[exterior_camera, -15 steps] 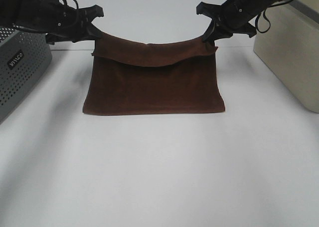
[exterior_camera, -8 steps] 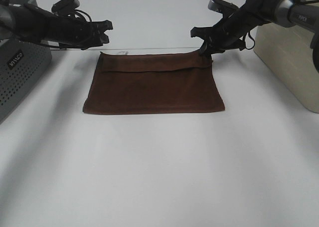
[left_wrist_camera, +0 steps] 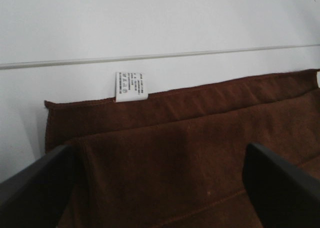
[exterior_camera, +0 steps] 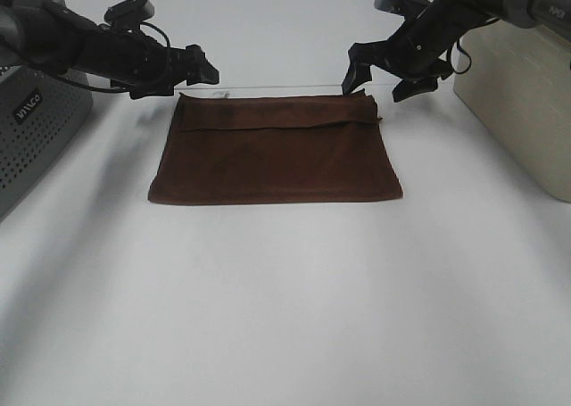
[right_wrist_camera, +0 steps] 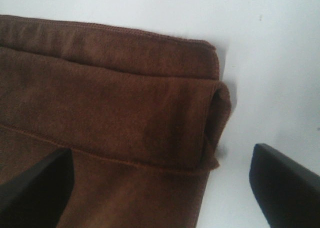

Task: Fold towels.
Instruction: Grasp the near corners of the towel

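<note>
Brown towel (exterior_camera: 277,161) lies on the tabletop (exterior_camera: 285,317), far edge doubled over, seemingly a first fold, with left end effector (exterior_camera: 207,72) and right end effector (exterior_camera: 385,78) open and empty above its corners.

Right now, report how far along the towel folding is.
Done: the brown towel lies flat on the table, with a narrow strip along its far edge folded over. In hand: nothing; the left gripper and right gripper are both open over the far corners. Left: the strip's corner near the right gripper curls up, and further folds probably remain.
</note>
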Robot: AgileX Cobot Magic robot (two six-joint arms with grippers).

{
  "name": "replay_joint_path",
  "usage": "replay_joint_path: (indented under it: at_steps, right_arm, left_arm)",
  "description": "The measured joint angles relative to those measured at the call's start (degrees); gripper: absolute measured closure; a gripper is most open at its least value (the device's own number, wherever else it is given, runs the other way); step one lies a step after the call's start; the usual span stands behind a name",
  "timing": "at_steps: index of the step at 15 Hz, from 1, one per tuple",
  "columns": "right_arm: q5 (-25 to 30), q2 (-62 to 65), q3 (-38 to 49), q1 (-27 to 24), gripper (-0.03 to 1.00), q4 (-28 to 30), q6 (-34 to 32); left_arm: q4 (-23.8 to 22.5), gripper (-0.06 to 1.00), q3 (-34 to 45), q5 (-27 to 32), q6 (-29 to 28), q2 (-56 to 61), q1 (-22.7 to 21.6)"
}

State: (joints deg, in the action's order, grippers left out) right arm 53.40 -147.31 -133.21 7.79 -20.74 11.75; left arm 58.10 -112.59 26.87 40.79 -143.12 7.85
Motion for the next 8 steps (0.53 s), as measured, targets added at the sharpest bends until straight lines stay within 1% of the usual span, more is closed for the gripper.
replay_joint_path:
  at_steps: [3,5,6,7,8]
  right_arm:
    - [6.65,2.01,-0.06,0.0,0.08,1.03,-4.07]
    - [11.63,2.98,-0.11,0.0,0.09,1.2,-5.39]
    - [14.32,3.44,-0.11,0.0,0.1,1.2,-5.79]
    - [15.47,3.78,-0.11,0.0,0.11,1.2,-6.47]
    - [15.7,4.01,0.0,0.0,0.13,1.2,-7.16]
  left_arm:
    - [-5.1,0.08,0.0,7.62,-8.48,2.41,-1.55]
    - [-8.88,0.08,0.29,12.43,-12.55,3.44,-1.78]
    - [-9.34,0.08,1.72,13.46,-14.04,4.58,-1.78]
    - [-9.4,0.08,5.1,13.46,-14.78,6.65,-1.78]
    - [-9.4,0.08,9.28,12.2,-15.18,8.94,-1.78]
